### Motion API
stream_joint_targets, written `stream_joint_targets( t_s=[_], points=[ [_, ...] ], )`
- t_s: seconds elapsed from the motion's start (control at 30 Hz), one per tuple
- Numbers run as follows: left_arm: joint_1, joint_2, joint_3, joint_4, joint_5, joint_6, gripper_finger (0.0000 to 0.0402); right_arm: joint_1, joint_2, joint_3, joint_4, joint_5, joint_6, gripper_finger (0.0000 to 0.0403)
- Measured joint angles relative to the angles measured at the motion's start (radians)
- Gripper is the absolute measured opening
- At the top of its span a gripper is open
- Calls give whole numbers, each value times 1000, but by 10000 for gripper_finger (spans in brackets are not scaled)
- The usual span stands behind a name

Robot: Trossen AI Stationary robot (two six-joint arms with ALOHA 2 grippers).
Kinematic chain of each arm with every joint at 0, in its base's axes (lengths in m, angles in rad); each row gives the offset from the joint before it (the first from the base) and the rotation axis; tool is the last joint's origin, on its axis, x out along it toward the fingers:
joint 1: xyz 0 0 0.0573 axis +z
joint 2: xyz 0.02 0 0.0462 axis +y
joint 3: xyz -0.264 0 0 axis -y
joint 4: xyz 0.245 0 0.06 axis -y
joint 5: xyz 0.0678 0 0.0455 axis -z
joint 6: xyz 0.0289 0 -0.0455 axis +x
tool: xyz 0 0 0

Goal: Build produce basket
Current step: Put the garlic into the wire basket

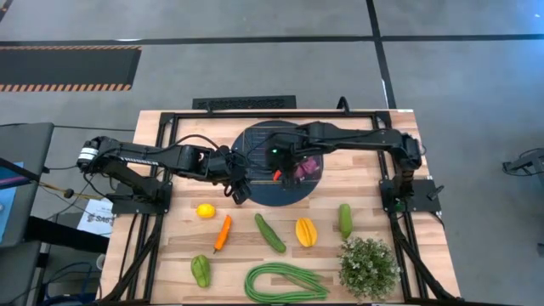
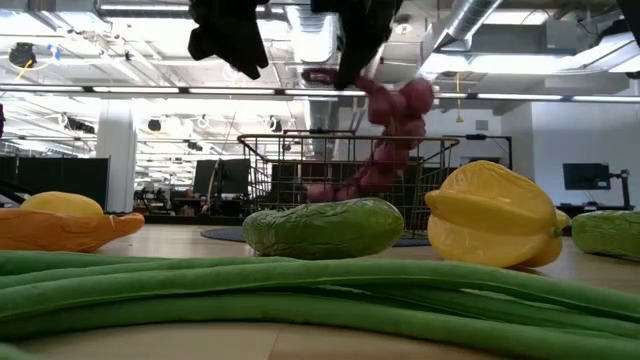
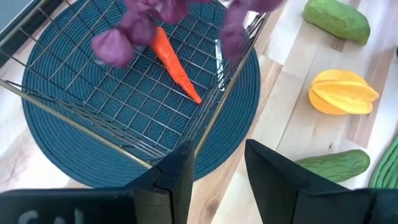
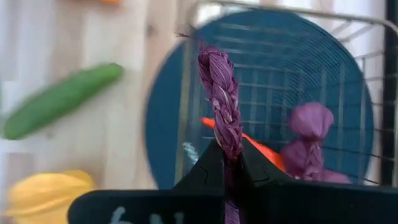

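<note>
right gripper [image 1: 293, 170] pinches the braided string of purple onions [image 2: 395, 135] above the basket [image 3: 155, 99]; left gripper [image 3: 217, 171] hovers beside it, fingers parted.

It was an open industrial lab hall: exposed ceiling ducts [image 2: 520, 30], strip lights, grey concrete floor [image 1: 255, 21] with hazard-striped tape [image 1: 68, 66].

A round dark blue woven mat [image 1: 255, 194] lies on the wooden desk [image 1: 374, 170]. A bushy green potted plant [image 1: 368, 267] stands at one desk corner. Grey floor [image 1: 255, 68] surrounds the desk.
</note>
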Motion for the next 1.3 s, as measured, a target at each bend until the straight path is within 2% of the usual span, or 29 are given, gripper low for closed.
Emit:
stream_joint_targets(
  t_s=[0.3, 0.67, 0.87, 0.97, 1.1, 1.3],
  points=[
    [0, 0, 0, -16, 0, -7, 130, -7, 56, -1, 3, 20, -33, 11],
    [0, 0, 0, -18, 0, -12, 130, -7, 65, 0, 12, 20, -36, 12],
    [0, 0, 0, -17, 0, -13, 130, -6, 65, 0, -2, 17, -36, 67],
    [0, 0, 0, -17, 0, -15, 130, -6, 65, 0, -4, 17, -35, 81],
    [0, 0, 0, -17, 0, -18, 130, -7, 65, 0, -4, 17, -40, 74],
    [0, 0, 0, -15, 25, -23, 130, -36, 65, 0, 3, 17, -48, 38]
  ],
)
